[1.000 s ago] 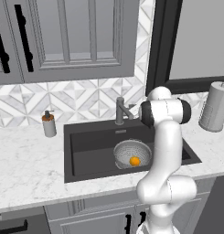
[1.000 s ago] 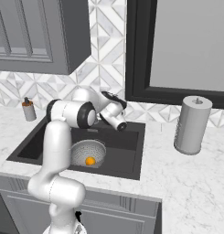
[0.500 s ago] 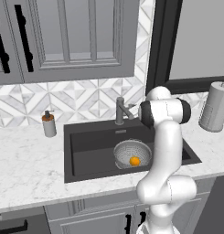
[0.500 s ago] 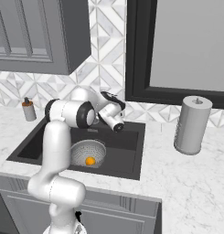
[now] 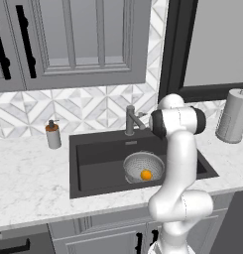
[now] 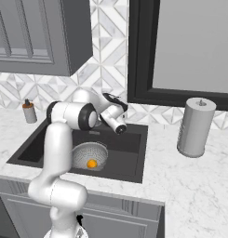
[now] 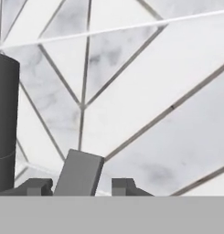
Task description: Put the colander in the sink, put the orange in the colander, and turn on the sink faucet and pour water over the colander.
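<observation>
The silver colander (image 5: 143, 166) stands in the dark sink (image 5: 93, 158), right of its middle, with the orange (image 5: 146, 174) inside it. From the right base view the colander (image 6: 90, 154) and orange (image 6: 91, 163) lie just below the arm. The grey faucet (image 5: 130, 120) stands at the sink's back edge. No water stream is in view. My gripper (image 6: 116, 99) reaches toward the backsplash at the faucet. In the hand view the gripper (image 7: 81, 186) is open, its tips on either side of the grey lever (image 7: 79, 171), beside the dark faucet post (image 7: 4, 123).
A grey soap pump bottle (image 5: 53, 135) stands on the marble counter left of the sink. A paper towel roll (image 5: 233, 115) stands at the right. Grey cabinets hang above, and a dark-framed window sits behind the counter's right side.
</observation>
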You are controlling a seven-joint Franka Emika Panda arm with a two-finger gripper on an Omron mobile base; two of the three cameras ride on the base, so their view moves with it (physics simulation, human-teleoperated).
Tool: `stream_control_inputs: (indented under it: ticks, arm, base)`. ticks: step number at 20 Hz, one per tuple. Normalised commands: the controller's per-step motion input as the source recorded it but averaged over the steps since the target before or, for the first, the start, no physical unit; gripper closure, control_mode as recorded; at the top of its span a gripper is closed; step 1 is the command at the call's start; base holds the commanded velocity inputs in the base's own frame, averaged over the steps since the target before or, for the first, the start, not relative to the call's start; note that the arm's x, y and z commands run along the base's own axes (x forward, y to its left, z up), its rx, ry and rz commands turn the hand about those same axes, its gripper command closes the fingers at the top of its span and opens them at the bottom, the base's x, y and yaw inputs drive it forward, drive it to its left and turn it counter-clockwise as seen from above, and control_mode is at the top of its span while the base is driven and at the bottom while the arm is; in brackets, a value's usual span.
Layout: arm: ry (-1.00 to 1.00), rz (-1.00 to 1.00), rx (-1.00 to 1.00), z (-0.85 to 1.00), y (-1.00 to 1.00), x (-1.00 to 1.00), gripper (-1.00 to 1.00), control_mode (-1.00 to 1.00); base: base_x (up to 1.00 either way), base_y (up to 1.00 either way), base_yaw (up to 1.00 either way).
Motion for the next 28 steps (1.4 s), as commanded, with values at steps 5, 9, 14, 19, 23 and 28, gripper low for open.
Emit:
stream_control_inputs:
  ticks: [5,9,14,19,23,28]
  arm:
    - [0.00,0.00,0.00,-0.26,-0.69,0.24,1.00,-1.00]
    - [0.00,0.00,0.00,-0.31,-0.73,0.23,1.00,-1.00]
    - [0.00,0.00,0.00,-0.35,-0.76,0.23,1.00,-1.00]
    - [0.00,0.00,0.00,-0.37,-0.79,0.24,1.00,-1.00]
    - [0.00,0.00,0.00,-0.37,-0.80,0.23,1.00,-1.00]
    - [0.00,0.00,0.00,-0.39,-0.77,0.21,1.00,-1.00]
  base:
    - [0.00,0.00,0.00]
    - [0.00,0.00,0.00]
    - [0.00,0.00,0.00]
    - [0.00,0.00,0.00]
    - [0.00,0.00,0.00]
    - [0.00,0.00,0.00]
